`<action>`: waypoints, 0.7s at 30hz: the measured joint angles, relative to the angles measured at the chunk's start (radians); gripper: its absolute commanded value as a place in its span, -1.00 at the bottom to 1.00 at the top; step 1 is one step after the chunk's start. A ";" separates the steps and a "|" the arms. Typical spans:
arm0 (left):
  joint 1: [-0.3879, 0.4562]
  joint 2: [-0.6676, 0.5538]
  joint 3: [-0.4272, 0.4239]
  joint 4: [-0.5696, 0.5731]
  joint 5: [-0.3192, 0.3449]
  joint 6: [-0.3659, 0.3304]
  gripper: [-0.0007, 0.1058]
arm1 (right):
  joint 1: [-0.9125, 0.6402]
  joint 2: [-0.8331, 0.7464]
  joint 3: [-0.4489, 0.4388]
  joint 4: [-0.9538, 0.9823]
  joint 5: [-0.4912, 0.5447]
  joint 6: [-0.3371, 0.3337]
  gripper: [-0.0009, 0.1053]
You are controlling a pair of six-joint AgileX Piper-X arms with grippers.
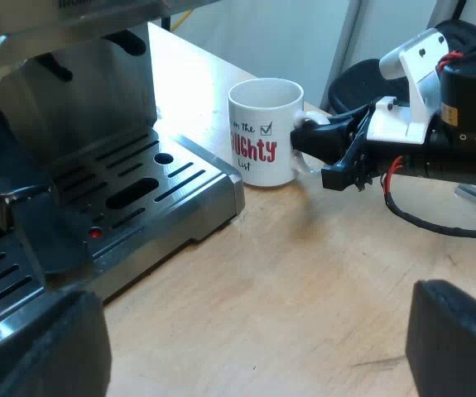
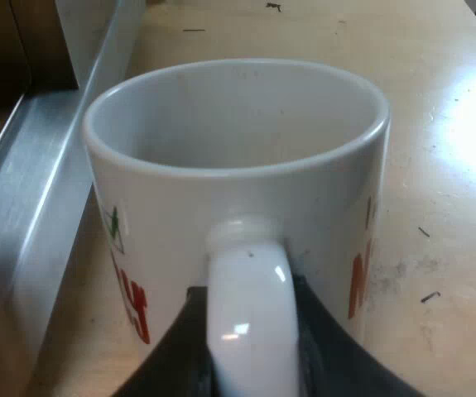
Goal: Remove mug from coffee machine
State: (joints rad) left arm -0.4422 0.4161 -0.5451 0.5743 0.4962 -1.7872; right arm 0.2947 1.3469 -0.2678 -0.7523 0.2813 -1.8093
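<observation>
Right wrist view: right fingers [image 2: 175, 356] pinch mug [image 2: 238, 190] handle [image 2: 247, 322]; mug on table [image 2: 444, 165]. Left wrist view: left fingers [image 1: 457, 331] spread.

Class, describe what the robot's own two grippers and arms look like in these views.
The left gripper has two broad, blocky black fingers with a matte surface. The right gripper has two black fingers tapering forward, on a black rounded body with a white bracket.

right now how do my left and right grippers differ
The left gripper is wide open; the right gripper is shut on the mug by its handle. The left gripper holds nothing, near the drip tray; the right gripper holds the mug on the table. Both have black fingers.
</observation>
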 measured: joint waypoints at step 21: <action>0.000 0.000 0.000 0.000 0.000 0.000 0.65 | 0.000 0.005 -0.007 0.059 -0.006 0.047 -0.01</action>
State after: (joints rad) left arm -0.4422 0.4161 -0.5451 0.5743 0.4962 -1.7872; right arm 0.2947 1.3517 -0.2746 -0.6935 0.2757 -1.7622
